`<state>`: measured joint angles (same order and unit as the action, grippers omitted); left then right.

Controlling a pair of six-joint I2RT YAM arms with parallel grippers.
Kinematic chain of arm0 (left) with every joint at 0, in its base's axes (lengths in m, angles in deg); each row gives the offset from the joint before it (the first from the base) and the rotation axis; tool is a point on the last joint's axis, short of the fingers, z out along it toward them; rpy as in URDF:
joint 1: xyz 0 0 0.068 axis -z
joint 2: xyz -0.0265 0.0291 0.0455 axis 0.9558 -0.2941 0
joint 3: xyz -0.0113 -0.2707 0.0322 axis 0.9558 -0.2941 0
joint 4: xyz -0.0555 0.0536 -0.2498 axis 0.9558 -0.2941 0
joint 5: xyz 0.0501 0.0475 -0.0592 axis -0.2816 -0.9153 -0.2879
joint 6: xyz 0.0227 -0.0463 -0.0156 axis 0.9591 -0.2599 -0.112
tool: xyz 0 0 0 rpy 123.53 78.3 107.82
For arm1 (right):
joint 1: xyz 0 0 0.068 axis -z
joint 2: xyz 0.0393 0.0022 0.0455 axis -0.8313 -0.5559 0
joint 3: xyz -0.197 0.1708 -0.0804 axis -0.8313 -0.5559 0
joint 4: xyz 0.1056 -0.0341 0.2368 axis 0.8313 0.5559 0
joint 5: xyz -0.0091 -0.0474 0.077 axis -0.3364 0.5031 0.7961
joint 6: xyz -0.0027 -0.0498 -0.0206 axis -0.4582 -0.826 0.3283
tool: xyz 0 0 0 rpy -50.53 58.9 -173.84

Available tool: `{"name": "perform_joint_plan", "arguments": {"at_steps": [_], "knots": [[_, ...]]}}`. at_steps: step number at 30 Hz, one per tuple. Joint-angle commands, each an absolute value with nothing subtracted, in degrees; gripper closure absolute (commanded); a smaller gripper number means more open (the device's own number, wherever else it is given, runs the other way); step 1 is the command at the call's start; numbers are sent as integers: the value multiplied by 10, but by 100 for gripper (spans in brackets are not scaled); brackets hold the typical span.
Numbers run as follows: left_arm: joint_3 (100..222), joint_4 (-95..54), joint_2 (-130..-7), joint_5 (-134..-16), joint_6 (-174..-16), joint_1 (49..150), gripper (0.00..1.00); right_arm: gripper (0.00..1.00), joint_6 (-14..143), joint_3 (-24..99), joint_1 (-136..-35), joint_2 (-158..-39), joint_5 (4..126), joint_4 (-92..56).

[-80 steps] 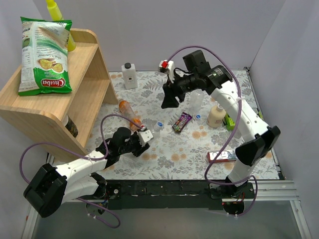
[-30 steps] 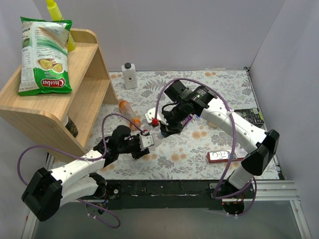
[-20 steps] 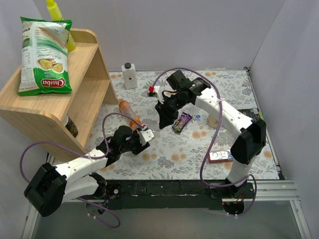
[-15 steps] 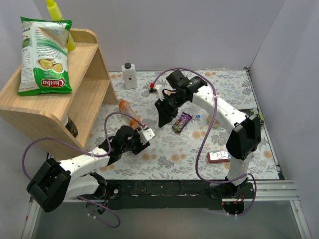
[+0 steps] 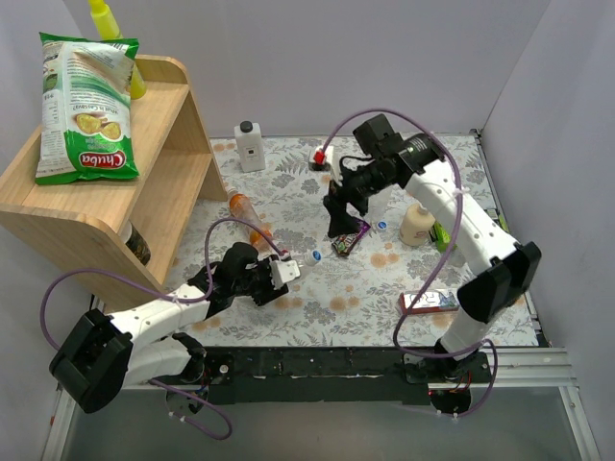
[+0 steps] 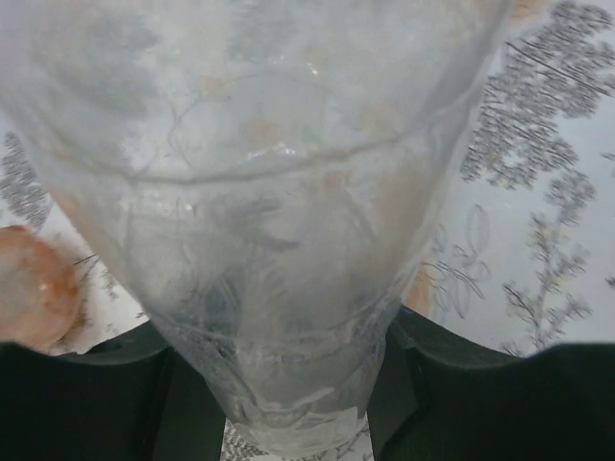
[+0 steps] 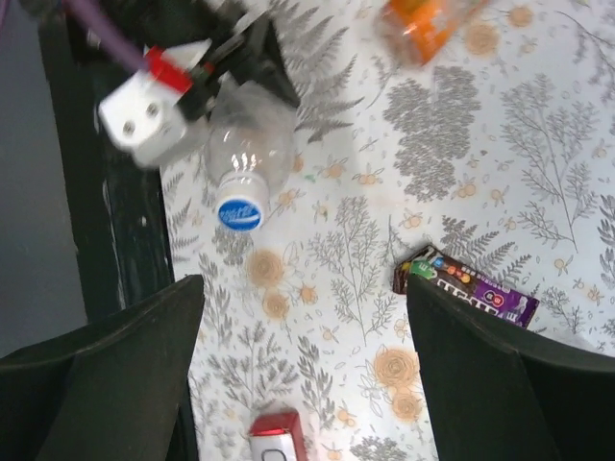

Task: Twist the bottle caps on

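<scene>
At the far left stands a pale wooden shelf (image 5: 168, 144) with rounded corners, and a glossy green crisp bag (image 5: 85, 106) lies on its top board. Just right of the shelf's foot, a slim orange bottle (image 5: 248, 216) of translucent plastic lies on its side on the floral cloth (image 5: 317, 307), a matte sheet printed with grey ferns and orange blossoms. Close below it, the left gripper (image 5: 286, 272) is clamped around the base of a clear bottle (image 6: 288, 240). In the left wrist view its black jaws press both sides of the thin, slightly crinkled wall, and the cloth pattern shows through the plastic. The bottle is held tilted, neck pointing up and to the right, and a round ribbed blue cap (image 7: 240, 213) sits on its mouth; whether it is wound tight cannot be told. Further right and higher, the right gripper (image 5: 338, 221) hangs over the cloth with its dark fingers (image 7: 106, 375) spread wide and nothing between them. Just beneath it lies a shiny purple candy bar (image 5: 351, 235). Beside that a loose blue cap (image 5: 382, 225) rests flat on the cloth. A squat, rounded cream bottle (image 5: 416, 224) stands to its right.
</scene>
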<state>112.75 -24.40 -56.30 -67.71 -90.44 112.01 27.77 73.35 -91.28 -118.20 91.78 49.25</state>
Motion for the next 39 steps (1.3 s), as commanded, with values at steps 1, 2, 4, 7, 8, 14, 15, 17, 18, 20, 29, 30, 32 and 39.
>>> {"name": "perform_joint_plan", "arguments": {"at_steps": [1,2,4,7,8,14,15,17,18,20,29,30,32,39], "knots": [[1162,-332,-550,-540,-832,1117,100,8,45,586,-944,-1047,989,482],[1175,-354,-553,-522,-812,1117,100,8,8,548,-972,-1020,975,448],[1186,-369,-557,-499,-808,1117,100,8,-24,465,-1002,-954,938,370],[1201,-390,-556,-459,-807,1118,100,12,-68,410,-1058,-911,897,309],[1203,-397,-554,-447,-805,1118,100,13,-68,404,-1072,-906,893,296],[1208,-402,-545,-435,-809,1118,100,26,-92,407,-1097,-908,897,296],[1210,-402,-545,-435,-810,1118,100,30,-102,408,-1098,-913,901,301],[1212,-402,-544,-435,-810,1118,100,32,-113,414,-1101,-917,906,321],[1214,-402,-545,-436,-810,1119,100,34,-116,417,-1102,-923,912,330],[1216,-402,-545,-437,-809,1119,100,35,-130,426,-1102,-935,916,357],[1220,-394,-548,-434,-807,1119,100,46,-156,452,-1102,-960,916,406],[1220,-395,-550,-433,-807,1119,100,49,-156,450,-1102,-960,913,404],[1221,-394,-549,-432,-807,1119,100,55,-150,446,-1102,-960,908,395],[1219,-356,-550,-450,-849,1119,100,80,-43,445,-1102,-992,886,369]]}}
